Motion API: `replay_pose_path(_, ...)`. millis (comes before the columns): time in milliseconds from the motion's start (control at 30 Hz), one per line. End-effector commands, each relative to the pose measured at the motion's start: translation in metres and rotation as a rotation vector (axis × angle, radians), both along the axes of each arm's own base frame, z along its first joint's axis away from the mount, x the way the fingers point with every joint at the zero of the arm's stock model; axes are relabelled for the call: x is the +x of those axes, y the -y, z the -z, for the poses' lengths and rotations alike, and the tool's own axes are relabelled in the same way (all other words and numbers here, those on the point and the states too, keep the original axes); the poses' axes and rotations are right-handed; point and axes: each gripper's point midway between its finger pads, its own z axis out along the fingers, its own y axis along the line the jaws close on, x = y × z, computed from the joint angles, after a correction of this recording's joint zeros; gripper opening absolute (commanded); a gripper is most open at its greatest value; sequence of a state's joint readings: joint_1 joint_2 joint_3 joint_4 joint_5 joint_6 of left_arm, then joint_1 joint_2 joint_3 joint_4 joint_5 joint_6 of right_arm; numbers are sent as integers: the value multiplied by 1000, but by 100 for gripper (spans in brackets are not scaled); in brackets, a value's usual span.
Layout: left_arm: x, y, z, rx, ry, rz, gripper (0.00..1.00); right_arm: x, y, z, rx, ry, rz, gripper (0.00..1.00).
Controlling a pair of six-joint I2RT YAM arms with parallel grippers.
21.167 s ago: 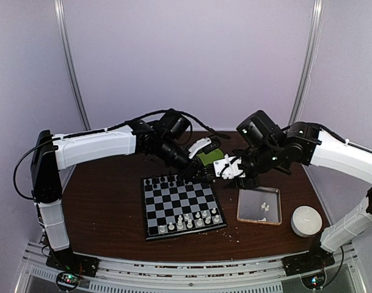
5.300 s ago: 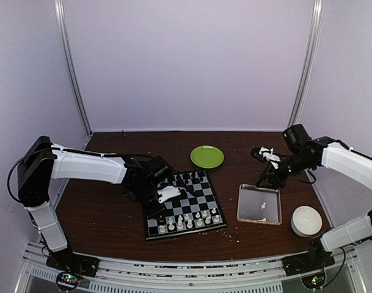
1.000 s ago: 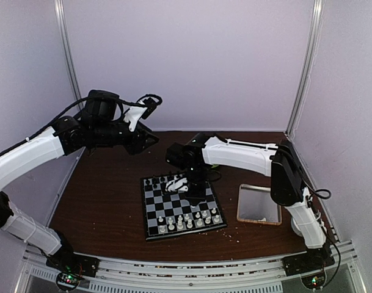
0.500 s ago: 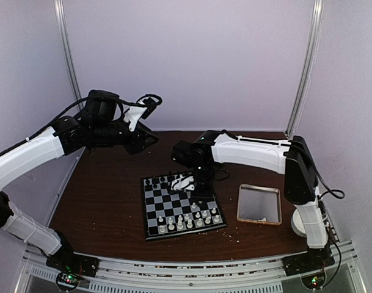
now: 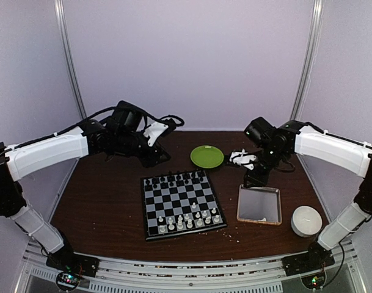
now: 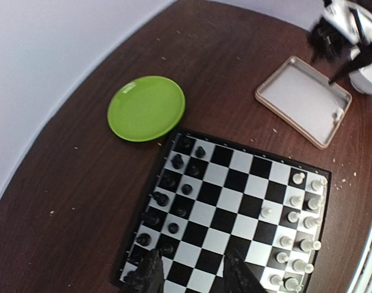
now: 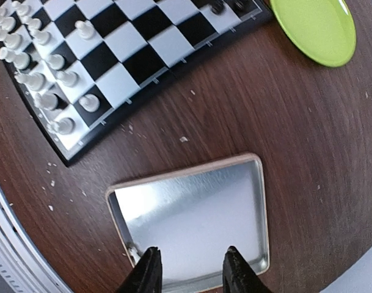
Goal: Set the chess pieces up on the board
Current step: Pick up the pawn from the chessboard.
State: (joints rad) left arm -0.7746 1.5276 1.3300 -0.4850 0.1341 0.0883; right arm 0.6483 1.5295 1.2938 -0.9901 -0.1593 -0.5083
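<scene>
Dark fingers [image 7: 148, 268] of the right gripper [image 7: 191, 268] stand spread and empty over the tray [image 7: 253, 183], and the left gripper [image 6: 195, 278], likewise spread and empty, hangs above an edge of the board [image 6: 216, 201]. The job looks nearly done: roughly fifteen white chess pieces [image 7: 88, 102] stand on the board's near rows, one a square ahead of the rest, while one more white piece [image 7: 132, 249] seems to lie in the tray by its near side. Also counted: one board, one tray, one green plate [image 5: 207, 156], one white round object [image 5: 306, 220].

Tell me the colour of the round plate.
The plate is bright green, clearest in the left wrist view.
</scene>
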Motion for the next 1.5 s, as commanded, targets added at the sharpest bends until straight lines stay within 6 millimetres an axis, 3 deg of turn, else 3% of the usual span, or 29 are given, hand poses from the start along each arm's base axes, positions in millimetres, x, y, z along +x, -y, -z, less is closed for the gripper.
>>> replay_pose_path(0, -27, 38, 28, 113, -46, 118, 35, 14, 30, -22, 156, 124, 127, 38)
replay_pose_path(233, -60, 66, 96, 286, -220, 219, 35, 5, 72, -28, 323, 192, 246, 52)
replay_pose_path(367, -66, 76, 116, 297, -279, 220, 34, 8, 91, -40, 381, 275, 296, 58)
replay_pose_path(700, -53, 93, 160, 342, -315, 187, 34, 4, 87, -29, 383, 204, 260, 59)
replay_pose_path(1000, -45, 98, 177, 367, -311, 174, 29, 3, 86, -24, 376, 186, 246, 59)
replay_pose_path(1200, -45, 100, 180, 370, -311, 182, 22, 3, 86, -21, 365, 176, 246, 59)
replay_pose_path(1467, -44, 103, 181, 365, -315, 188, 19, 2, 85, -17, 358, 155, 238, 59)
